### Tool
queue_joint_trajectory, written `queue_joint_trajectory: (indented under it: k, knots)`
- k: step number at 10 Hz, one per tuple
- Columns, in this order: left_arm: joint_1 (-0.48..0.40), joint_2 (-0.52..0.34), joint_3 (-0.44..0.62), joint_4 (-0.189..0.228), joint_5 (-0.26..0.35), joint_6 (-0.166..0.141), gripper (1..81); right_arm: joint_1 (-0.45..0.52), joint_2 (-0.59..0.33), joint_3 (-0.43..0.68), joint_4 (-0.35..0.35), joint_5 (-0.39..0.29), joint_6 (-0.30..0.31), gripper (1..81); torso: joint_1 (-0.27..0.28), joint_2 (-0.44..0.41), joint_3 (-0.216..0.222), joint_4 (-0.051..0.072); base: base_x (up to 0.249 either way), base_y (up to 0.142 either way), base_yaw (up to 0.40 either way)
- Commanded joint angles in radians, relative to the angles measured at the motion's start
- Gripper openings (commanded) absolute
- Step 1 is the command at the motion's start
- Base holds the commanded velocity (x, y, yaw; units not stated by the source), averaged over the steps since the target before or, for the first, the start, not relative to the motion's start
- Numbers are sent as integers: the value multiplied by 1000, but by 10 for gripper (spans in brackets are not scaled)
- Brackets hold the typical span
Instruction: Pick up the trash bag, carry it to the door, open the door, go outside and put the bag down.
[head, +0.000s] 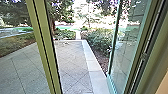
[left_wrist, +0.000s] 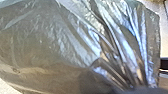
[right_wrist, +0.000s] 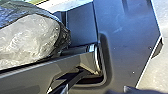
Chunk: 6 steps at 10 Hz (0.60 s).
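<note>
1. Left and right grippers: I cannot tell whether either is apart, together or clamped; the drawn-in folds only suggest a left hold
2. Trash bag (left_wrist: 52, 47): bulging close to the left wrist camera
3. Glass door (head: 130, 47): seemingly open, paving (head: 72, 58) beyond; likely the going-out step, calling for slow driving with the bag clear of the frame (head: 43, 47)
</note>
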Motion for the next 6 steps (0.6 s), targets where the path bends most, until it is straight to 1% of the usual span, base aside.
queue_joint_trajectory:
  k: [1, 6]
  knots:
    - [-46, -1, 4, 6, 63, 6, 10, 37, 17, 13, -12, -65, -12, 811, 0, 0, 0, 0, 0, -120, 0]
    - [-46, 5, 5, 6, 63, 8, 10, 34, 17, 13, -14, -64, -12, 811, 0, 0, 0, 0, 0, -125, 0]
